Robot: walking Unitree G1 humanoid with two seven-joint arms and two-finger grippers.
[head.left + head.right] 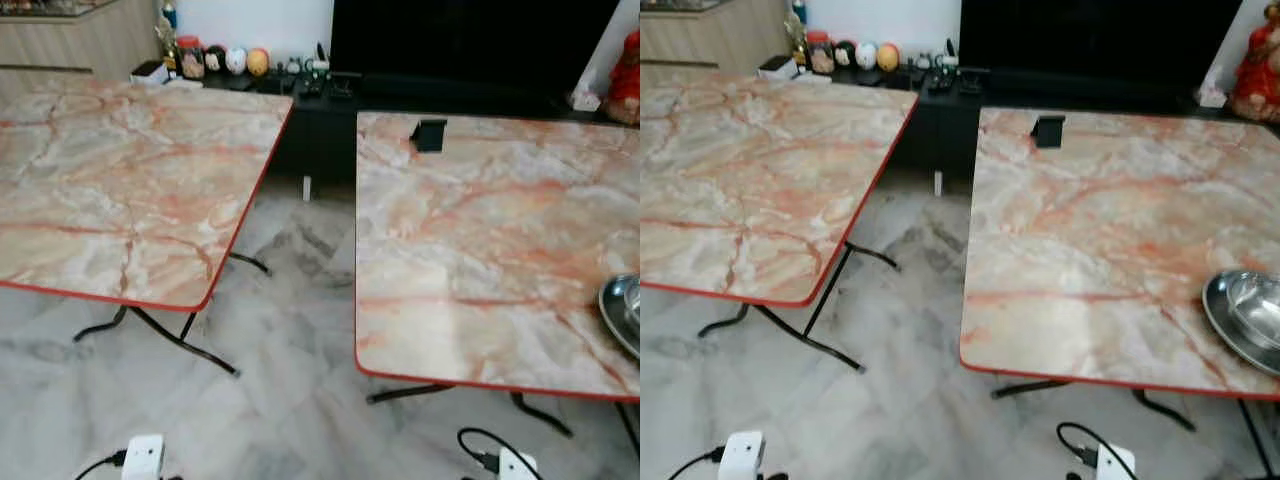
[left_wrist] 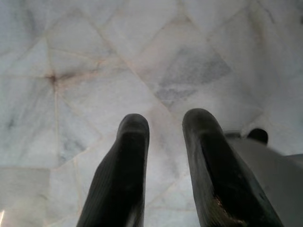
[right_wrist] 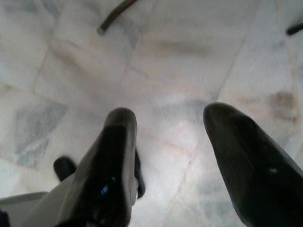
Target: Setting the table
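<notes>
Both claws hang low over the marble floor, my left claw and right claw parted and empty. Two marble-patterned tables with red edging stand apart: left table, right table. At the right table's near right edge sits a steel plate.

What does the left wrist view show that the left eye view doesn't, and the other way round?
Left wrist view: the left gripper up close, its two black fingers apart and holding nothing, hanging above the floor. Left eye view: a left table and a right table, both marble-topped with red edges, and a metal dish at the right one's edge. Shared: the pale marble floor.
</notes>
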